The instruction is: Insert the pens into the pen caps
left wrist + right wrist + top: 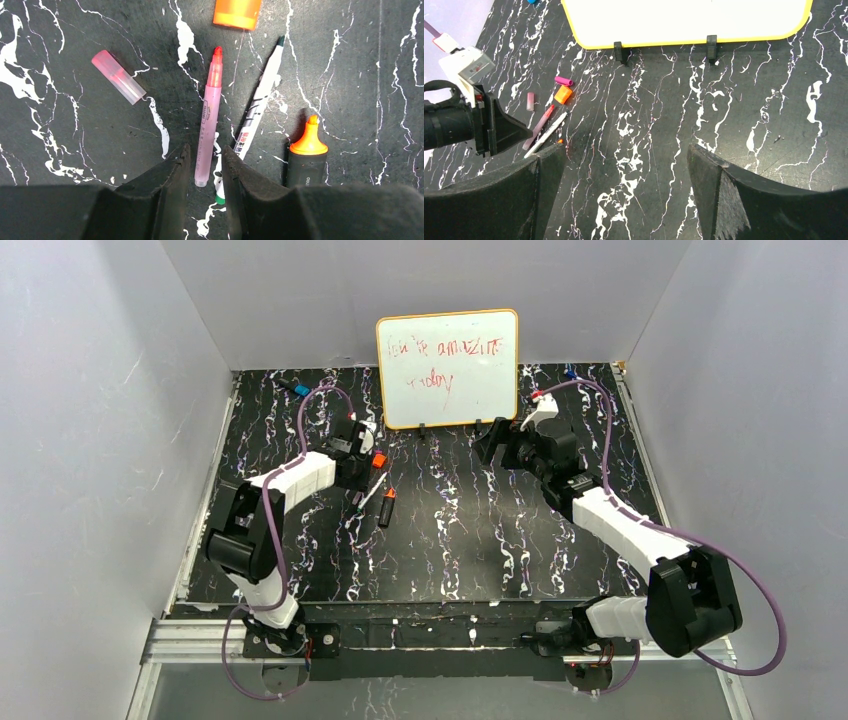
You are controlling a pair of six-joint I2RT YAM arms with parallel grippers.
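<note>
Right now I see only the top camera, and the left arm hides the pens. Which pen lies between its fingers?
Observer: The pink pen; its back end lies between the fingers of the left gripper, with a gap on each side.
Operator: Where is its cap?
Observer: The pink cap lies apart from the pen, near its tip end, on the side away from the white pen.
Operator: And the right gripper?
Observer: The right gripper is open and holds nothing.

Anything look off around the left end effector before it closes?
Yes: the white pen lies slanted, its green tail poking into the gap beside the pink pen that the left end effector straddles. Both might get pinched.
</note>
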